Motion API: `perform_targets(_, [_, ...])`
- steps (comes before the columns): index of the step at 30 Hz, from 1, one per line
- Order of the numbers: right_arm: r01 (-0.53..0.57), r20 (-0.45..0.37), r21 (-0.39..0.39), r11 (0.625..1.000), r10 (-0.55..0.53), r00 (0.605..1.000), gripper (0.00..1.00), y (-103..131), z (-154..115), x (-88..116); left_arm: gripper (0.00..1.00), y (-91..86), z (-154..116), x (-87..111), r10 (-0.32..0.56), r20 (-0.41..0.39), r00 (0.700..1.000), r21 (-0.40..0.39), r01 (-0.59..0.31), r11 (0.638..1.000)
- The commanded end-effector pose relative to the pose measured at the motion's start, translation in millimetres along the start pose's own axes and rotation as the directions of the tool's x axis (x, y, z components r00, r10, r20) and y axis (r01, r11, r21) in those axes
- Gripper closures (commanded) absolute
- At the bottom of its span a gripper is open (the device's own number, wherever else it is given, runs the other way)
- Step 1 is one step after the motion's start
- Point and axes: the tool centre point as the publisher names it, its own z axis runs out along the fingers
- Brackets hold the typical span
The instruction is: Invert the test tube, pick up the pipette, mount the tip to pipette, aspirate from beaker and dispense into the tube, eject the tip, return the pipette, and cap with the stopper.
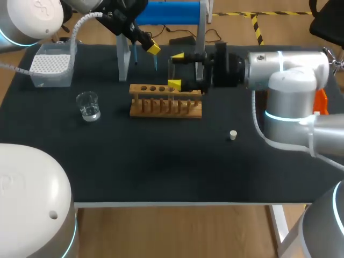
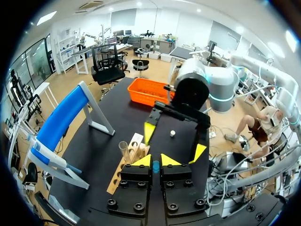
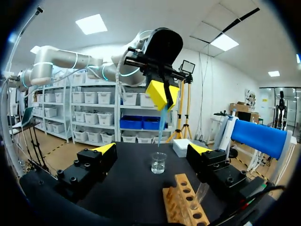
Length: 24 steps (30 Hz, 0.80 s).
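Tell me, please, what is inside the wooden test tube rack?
One clear glass test tube stands in one hole of the wooden rack; the other visible holes look empty. The rack hides its lower part.

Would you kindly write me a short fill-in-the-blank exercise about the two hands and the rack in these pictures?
1. The right hand is ____, its yellow-tipped fingers spread wide near the wooden rack.
2. The left hand is ____ on the pipette, both fingers touching it.
3. The wooden rack holds exactly ____ test tube.

Missing words: open; shut; one.
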Motion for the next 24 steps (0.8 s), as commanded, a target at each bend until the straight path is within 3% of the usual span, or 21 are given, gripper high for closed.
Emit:
perform_targets(1, [0.002, -0.023, -0.002, 1.000, -0.002, 1.000, 0.00, 6, 14, -9, 1.00, -0.3, -1, 0.3, -0.001, -0.001, 1.000, -0.004, 0.001, 1.000])
perform_targets(20, [-0.022, -0.072, -0.066, 0.998, 0.018, 0.997, 0.00, 26, 34, 1, 1.00, -0.3, -1, 0.3, -0.001, -0.001, 1.000, -0.004, 0.001, 1.000])
perform_targets(24, [-0.026, -0.081, -0.063, 0.998, 0.021, 0.997, 0.16, 28, 38, 1, 1.00, -0.3, -1, 0.3, -0.001, -0.001, 1.000, -0.004, 0.001, 1.000])
